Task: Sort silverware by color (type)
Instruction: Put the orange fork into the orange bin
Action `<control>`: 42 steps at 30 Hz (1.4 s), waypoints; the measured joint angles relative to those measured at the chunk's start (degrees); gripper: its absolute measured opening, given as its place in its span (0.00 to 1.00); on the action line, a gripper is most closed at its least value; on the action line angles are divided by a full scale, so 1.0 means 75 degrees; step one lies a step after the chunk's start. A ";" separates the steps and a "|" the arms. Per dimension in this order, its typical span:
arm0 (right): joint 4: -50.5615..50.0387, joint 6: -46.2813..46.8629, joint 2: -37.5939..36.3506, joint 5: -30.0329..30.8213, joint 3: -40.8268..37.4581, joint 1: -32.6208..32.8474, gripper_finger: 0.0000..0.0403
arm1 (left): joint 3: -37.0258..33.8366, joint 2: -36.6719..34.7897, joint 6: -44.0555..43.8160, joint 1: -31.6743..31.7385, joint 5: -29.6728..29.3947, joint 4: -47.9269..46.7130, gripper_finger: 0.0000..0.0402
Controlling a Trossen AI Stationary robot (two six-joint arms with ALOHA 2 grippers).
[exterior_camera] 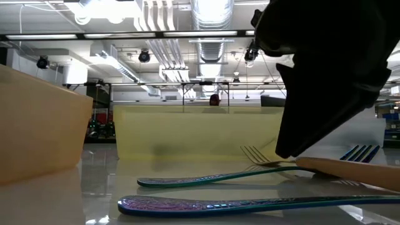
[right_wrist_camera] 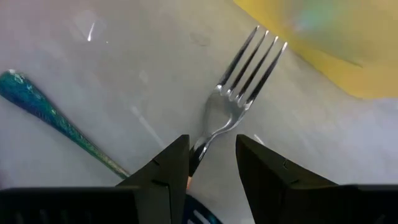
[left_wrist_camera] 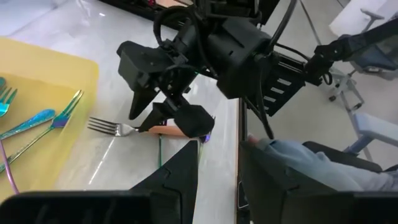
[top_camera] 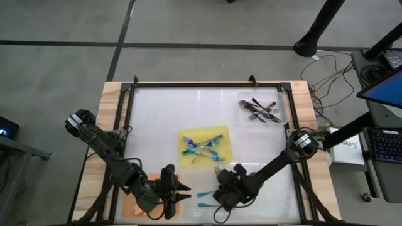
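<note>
**Premises: robotics lab in an industrial hall**

The low view shows an open ceiling with exposed silver ducts (exterior_camera: pixel 212 15), pipe runs and strip lights (exterior_camera: pixel 119 65), with racks and equipment across the far floor. From above, the counter (top_camera: pixel 113 94) is a wooden-edged test bench with a black frame, standing on a grey concrete floor (top_camera: pixel 56 69). Loose cables (top_camera: pixel 333 69) trail beside it. A keyboard (top_camera: pixel 384 147) and a screen (top_camera: pixel 383 88) sit to one side. An office chair (left_wrist_camera: pixel 367 18) stands nearby.
</note>
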 joint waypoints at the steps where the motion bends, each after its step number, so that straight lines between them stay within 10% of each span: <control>1: -0.0013 0.0037 0.0001 -0.0001 -0.0001 -0.0012 0.30 | 0.0000 -0.0001 0.0000 0.0000 0.0000 0.0000 0.24; 27: -0.0004 -0.0356 0.0243 -0.0218 -0.0001 -0.0012 0.04 | 0.0000 -0.0009 0.0051 -0.0006 0.0000 0.0003 0.24; 42: -0.0038 -0.2980 -0.0454 0.0312 0.1279 0.0054 0.03 | 0.0000 0.0013 -0.0093 -0.0077 0.0067 -0.0003 0.24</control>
